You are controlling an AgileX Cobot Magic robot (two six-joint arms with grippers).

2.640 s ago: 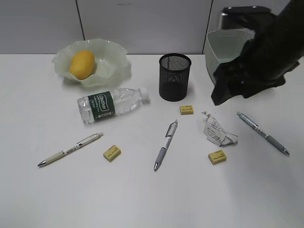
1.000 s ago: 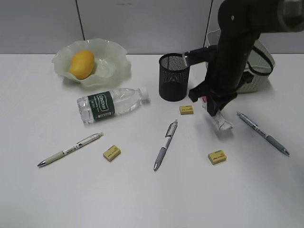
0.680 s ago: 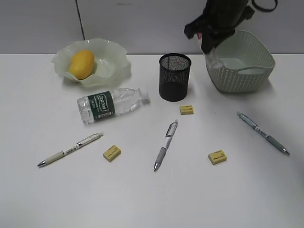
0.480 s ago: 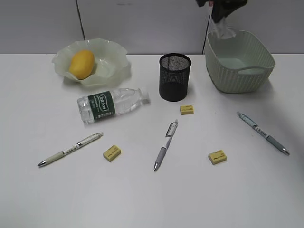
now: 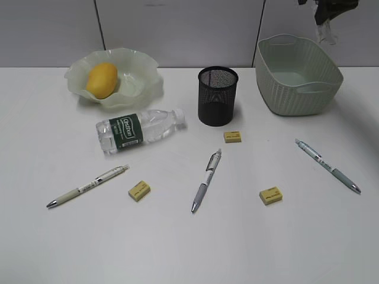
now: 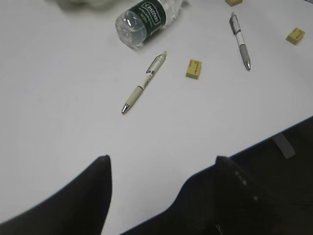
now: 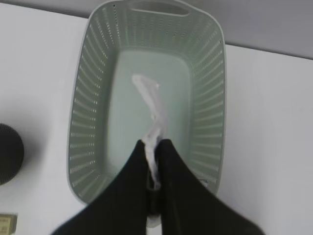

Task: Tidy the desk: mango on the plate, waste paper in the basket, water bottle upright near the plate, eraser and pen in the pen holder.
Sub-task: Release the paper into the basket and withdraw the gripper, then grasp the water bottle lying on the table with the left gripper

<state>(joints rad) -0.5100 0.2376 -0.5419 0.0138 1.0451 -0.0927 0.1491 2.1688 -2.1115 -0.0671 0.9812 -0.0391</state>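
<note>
My right gripper (image 5: 323,14) hangs high over the pale green basket (image 5: 299,80), shut on the crumpled waste paper (image 5: 325,34). In the right wrist view the waste paper (image 7: 151,103) dangles from the gripper (image 7: 155,143) above the basket (image 7: 78,112) floor. The mango (image 5: 102,80) lies in the wavy plate (image 5: 148,89). The water bottle (image 5: 139,129) lies on its side. Three pens (image 5: 89,185) (image 5: 206,180) (image 5: 327,165) and three yellow erasers (image 5: 233,136) (image 5: 139,190) (image 5: 270,195) lie around the black pen holder (image 5: 218,96). My left gripper (image 6: 162,159) is open and holds nothing.
The left wrist view looks from above the desk's near edge (image 6: 274,139) at the bottle (image 6: 146,17), two pens (image 6: 144,83) (image 6: 239,34) and three erasers (image 6: 194,68) (image 6: 295,35). A grey panel wall (image 5: 177,29) stands behind the desk.
My right gripper picked the waste paper off the desk, lifted it and carried it right, from beside the pen holder to above the basket. The left gripper stayed open.
</note>
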